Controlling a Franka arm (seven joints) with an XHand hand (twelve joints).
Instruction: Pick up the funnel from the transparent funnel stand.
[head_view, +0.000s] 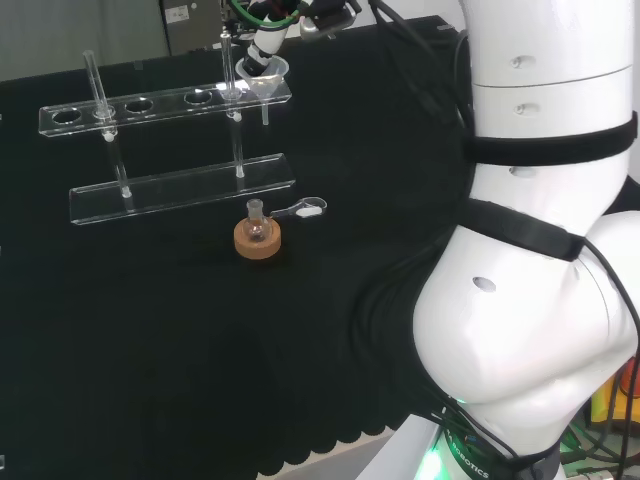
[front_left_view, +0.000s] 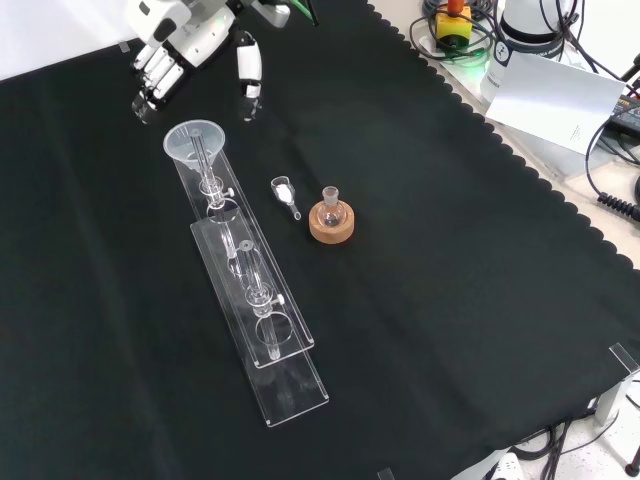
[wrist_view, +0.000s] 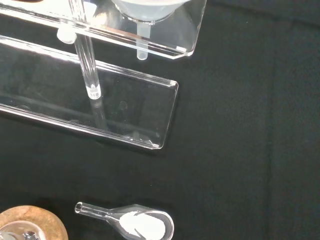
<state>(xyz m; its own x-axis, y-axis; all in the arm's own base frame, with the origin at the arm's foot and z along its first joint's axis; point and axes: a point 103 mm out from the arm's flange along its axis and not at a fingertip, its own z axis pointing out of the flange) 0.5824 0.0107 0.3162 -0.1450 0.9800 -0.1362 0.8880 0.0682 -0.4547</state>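
A clear funnel (front_left_view: 195, 140) sits in the end hole of the transparent funnel stand (front_left_view: 262, 330), its stem hanging through the top shelf. In the head view the funnel (head_view: 270, 76) is at the right end of the stand (head_view: 180, 190). The hand (front_left_view: 185, 40) hovers just beyond the funnel, open, with the fingers (front_left_view: 150, 92) and the thumb (front_left_view: 248, 75) spread apart and nothing between them. The hand (head_view: 262, 52) is close above the funnel's rim in the head view. The wrist view looks down on the funnel (wrist_view: 145, 12) and the stand's base (wrist_view: 115, 105).
A small flask on a cork ring (front_left_view: 331, 222) stands beside the stand, with a clear scoop (front_left_view: 285, 193) holding white powder next to it. The same cork ring (head_view: 258, 241) and scoop (head_view: 305, 210) lie in front of the stand in the head view. The arm's white links (head_view: 540, 250) are at the right.
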